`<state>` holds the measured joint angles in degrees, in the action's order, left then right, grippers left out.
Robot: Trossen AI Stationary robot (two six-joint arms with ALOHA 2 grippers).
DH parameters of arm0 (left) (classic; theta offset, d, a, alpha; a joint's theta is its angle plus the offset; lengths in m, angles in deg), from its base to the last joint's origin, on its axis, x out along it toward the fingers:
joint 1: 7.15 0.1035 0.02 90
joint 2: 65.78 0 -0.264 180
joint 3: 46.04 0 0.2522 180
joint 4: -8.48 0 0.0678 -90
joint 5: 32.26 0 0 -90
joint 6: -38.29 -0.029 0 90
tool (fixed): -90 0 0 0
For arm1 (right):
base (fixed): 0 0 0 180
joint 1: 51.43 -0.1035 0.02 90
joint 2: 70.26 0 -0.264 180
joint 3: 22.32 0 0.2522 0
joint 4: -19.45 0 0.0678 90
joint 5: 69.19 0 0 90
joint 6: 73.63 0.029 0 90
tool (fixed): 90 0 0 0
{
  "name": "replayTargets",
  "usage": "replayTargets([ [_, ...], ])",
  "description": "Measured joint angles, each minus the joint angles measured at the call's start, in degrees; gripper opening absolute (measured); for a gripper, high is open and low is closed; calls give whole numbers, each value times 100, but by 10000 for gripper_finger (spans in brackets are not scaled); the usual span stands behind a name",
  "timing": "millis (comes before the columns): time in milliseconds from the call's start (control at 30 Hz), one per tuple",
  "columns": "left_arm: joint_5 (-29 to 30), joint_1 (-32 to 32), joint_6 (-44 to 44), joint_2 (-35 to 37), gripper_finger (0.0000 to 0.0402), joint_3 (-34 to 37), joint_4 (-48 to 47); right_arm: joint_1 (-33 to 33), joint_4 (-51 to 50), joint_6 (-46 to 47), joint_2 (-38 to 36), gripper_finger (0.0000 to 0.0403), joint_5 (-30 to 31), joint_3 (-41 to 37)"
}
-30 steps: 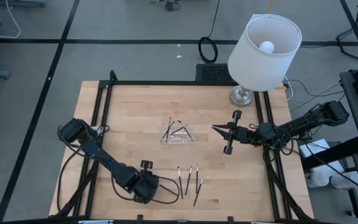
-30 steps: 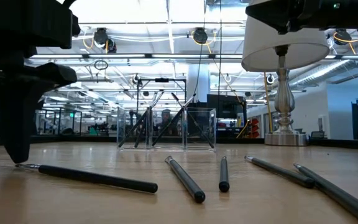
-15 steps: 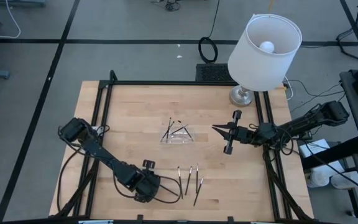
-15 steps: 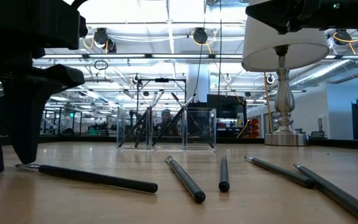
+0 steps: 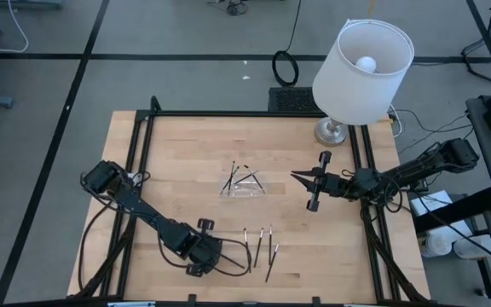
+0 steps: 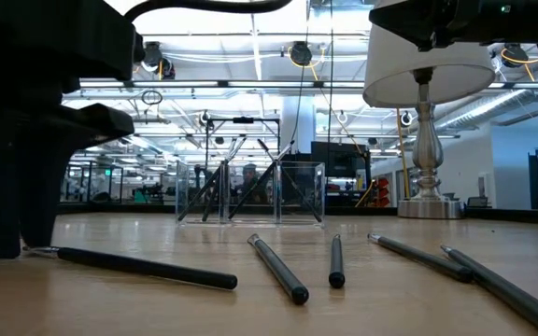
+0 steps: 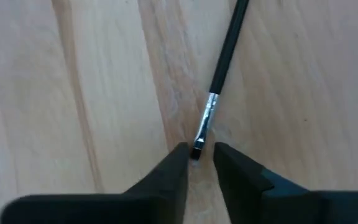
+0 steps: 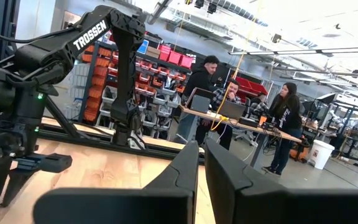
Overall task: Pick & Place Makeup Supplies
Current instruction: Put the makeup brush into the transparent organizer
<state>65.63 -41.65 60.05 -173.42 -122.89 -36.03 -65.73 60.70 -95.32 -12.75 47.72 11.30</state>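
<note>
Narrowing since earlier, left end effector [image 7: 199, 163] is closing around a brush [image 7: 219, 81] tip on the wooden table [image 5: 186, 162]; right end effector [image 5: 297, 177] closed.

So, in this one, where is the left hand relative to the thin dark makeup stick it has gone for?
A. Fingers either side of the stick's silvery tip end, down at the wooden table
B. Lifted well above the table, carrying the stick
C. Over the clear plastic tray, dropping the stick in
A: the left wrist view shows the left hand with its fingers flanking the silvery end of the thin dark makeup stick lying on the wooden table.
</note>
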Motion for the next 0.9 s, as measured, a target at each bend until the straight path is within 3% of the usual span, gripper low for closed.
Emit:
replayTargets([
  [133,-127,-2,-2,0,13,0,-37,0,0,-1,0,20,0,0],
  [533,88,-103,-386,22,3,-24,70,0,2,-27,0,20,2,0],
  [900,370,-164,-592,72,1,-493,-265,0,43,-46,-2,20,2,0],
])
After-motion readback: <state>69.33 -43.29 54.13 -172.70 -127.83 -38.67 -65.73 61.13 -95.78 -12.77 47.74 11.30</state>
